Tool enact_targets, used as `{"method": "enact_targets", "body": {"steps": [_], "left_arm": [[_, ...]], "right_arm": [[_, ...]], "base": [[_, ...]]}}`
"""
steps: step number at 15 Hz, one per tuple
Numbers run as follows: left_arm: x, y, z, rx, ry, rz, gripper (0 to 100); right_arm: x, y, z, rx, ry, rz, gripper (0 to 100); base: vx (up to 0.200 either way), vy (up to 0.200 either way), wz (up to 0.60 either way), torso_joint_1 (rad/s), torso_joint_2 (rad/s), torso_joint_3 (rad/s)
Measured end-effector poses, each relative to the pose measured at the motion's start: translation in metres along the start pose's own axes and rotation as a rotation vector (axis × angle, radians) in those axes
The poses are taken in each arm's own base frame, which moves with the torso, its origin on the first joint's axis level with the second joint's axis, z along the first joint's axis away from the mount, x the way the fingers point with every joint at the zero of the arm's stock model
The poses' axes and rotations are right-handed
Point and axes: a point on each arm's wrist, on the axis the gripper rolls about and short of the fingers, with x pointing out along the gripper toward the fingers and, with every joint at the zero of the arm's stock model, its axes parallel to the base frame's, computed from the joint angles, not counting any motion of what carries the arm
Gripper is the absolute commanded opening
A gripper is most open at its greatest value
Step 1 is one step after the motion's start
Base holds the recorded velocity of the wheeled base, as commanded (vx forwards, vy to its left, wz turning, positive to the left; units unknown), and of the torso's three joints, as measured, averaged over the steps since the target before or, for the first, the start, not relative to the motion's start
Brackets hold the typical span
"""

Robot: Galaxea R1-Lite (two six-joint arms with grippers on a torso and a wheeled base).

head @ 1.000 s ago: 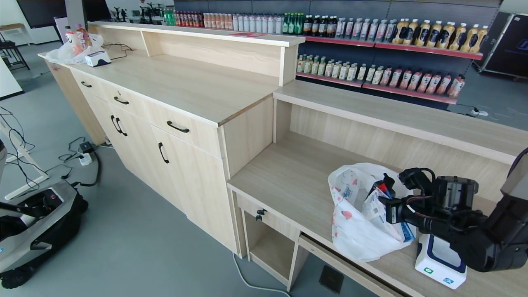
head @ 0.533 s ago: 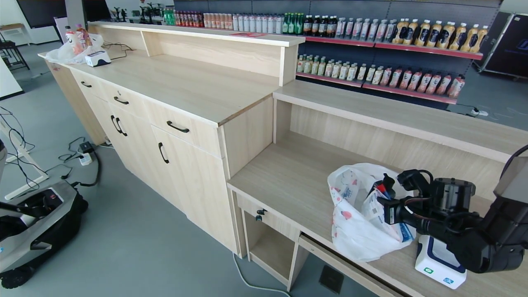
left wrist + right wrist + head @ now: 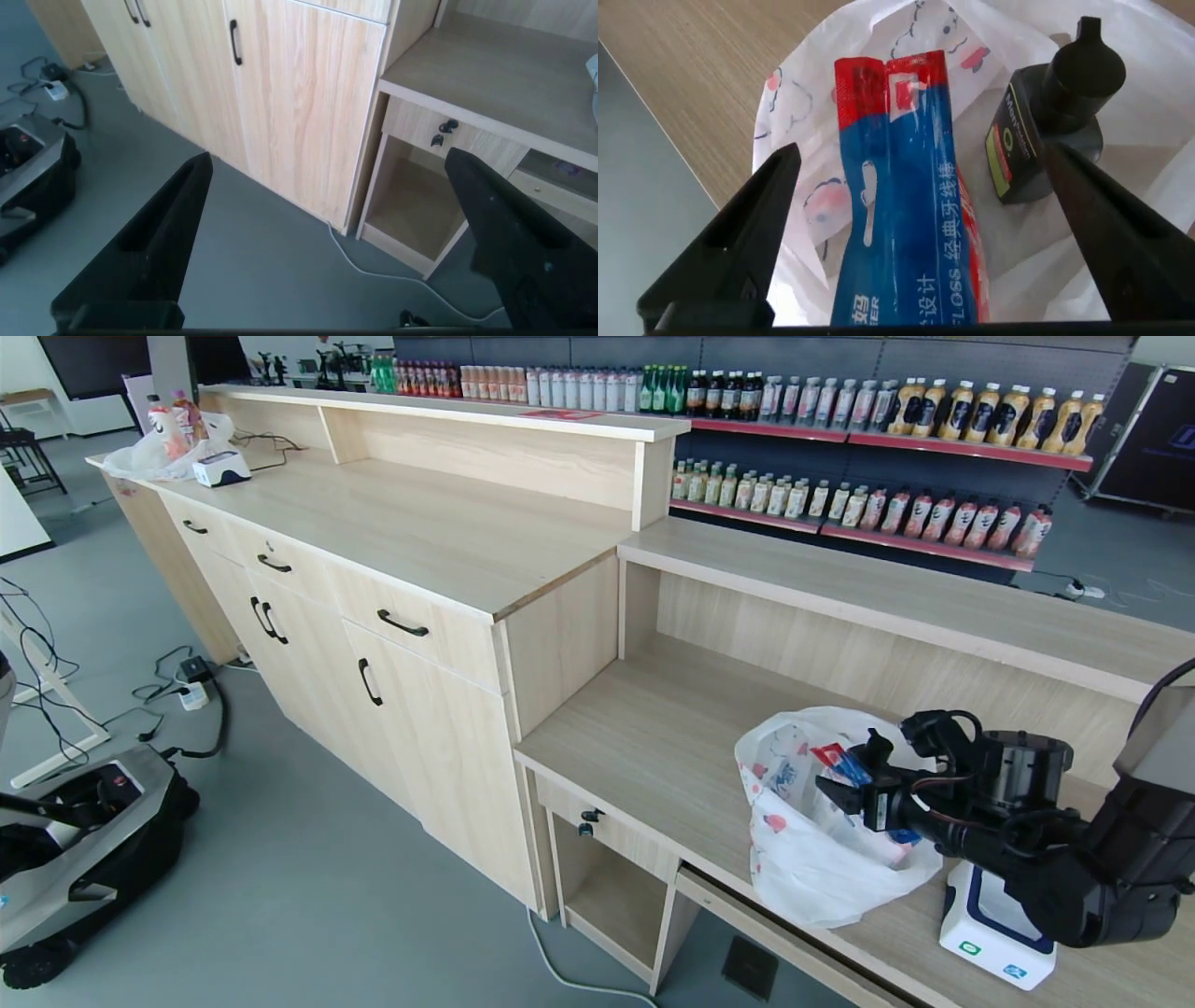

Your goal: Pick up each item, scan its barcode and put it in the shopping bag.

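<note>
The right gripper (image 3: pixel 920 187) has its fingers (image 3: pixel 738 243) spread wide over the mouth of the shopping bag (image 3: pixel 813 121). The red-and-blue packet (image 3: pixel 896 205) lies loose between them inside the bag, beside a dark bottle (image 3: pixel 1046 121). The drop-in step looks about done. Next, the arm should lift clear without snagging plastic. The left gripper (image 3: pixel 327 233), fingers also wide, hangs over the floor.

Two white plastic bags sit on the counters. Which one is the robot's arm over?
The nearer bag on the lower desk, beside the white scanner; the right gripper is over its mouth. The other bag sits at the far end of the tall counter.
</note>
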Motion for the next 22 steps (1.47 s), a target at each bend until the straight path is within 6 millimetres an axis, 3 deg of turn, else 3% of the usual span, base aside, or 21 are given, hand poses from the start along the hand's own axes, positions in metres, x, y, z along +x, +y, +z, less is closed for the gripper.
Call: {"method": "enact_targets", "body": {"steps": [3,6,10,14,18,22], "left_arm": [[0.000,0.000,0.000,0.000,0.000,0.000,100],[0.000,0.000,0.000,0.000,0.000,0.000,100],[0.000,0.000,0.000,0.000,0.000,0.000,100],[0.000,0.000,0.000,0.000,0.000,0.000,100],[0.000,0.000,0.000,0.000,0.000,0.000,100],[0.000,0.000,0.000,0.000,0.000,0.000,100]], "right_arm": [[-0.006,0.007,0.021,-0.016,-0.068,0.031,100],[-0.027,0.012,0.062,-0.066,-0.178,0.066,100],[-0.082,0.000,0.111,-0.232,-0.257,-0.008,100],[-0.135,-0.016,0.139,-0.349,-0.329,-0.136,100],[-0.167,-0.021,0.173,-0.304,-0.302,-0.266,100],[-0.198,-0.019,0.206,-0.135,-0.249,-0.474,100]], "base": [[0.000,0.000,0.00,0.000,0.00,0.000],[0.000,0.000,0.00,0.000,0.00,0.000],[0.000,0.000,0.00,0.000,0.00,0.000],[0.000,0.000,-0.30,0.076,-0.13,-0.065],[0.000,0.000,-0.60,0.079,-0.14,-0.063],[0.000,0.000,-0.60,0.002,-0.01,-0.001]]}}
